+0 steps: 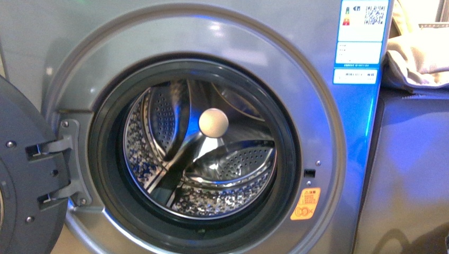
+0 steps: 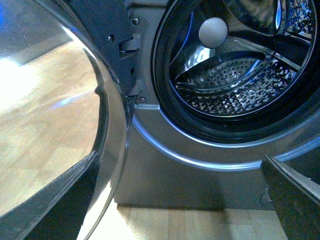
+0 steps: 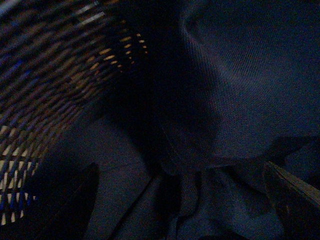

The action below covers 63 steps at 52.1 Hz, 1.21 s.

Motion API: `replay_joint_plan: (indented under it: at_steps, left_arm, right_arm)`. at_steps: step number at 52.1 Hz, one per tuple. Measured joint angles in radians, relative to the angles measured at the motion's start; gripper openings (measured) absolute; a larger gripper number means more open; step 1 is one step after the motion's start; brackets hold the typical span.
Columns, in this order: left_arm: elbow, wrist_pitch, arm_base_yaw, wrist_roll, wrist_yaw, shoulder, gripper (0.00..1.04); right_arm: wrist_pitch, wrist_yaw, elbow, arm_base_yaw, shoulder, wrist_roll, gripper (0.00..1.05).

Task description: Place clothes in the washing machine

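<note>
Clothes (image 3: 235, 90) lie in the basket (image 3: 40, 105) between spread jaws of right gripper (image 3: 181, 167).

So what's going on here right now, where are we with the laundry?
The washing machine has its door swung open, and its drum holds no laundry. The right gripper is down in the wicker basket, open over the dark navy clothes and not yet gripping them. The left gripper is open and empty, low by the open door, facing the drum.
</note>
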Motion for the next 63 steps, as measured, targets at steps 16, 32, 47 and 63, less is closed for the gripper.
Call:
replay_joint_plan:
  at_steps: [16,32,47,63]
  left_arm:
    - [0.000,0.000,0.000,0.000,0.000,0.000,0.98]
    - [0.000,0.000,0.000,0.000,0.000,0.000,0.98]
    - [0.000,0.000,0.000,0.000,0.000,0.000,0.98]
    - [0.000,0.000,0.000,0.000,0.000,0.000,0.98]
  right_arm:
    - [-0.036,0.015,0.127,-0.001,0.148,0.040,0.97]
    - [-0.055,0.043,0.229,-0.002,0.264,0.051,0.97]
    - [-0.079,0.057,0.284,0.013,0.300,0.071,0.97]
    - [-0.100,0.083,0.348,0.022,0.361,0.081,0.97]
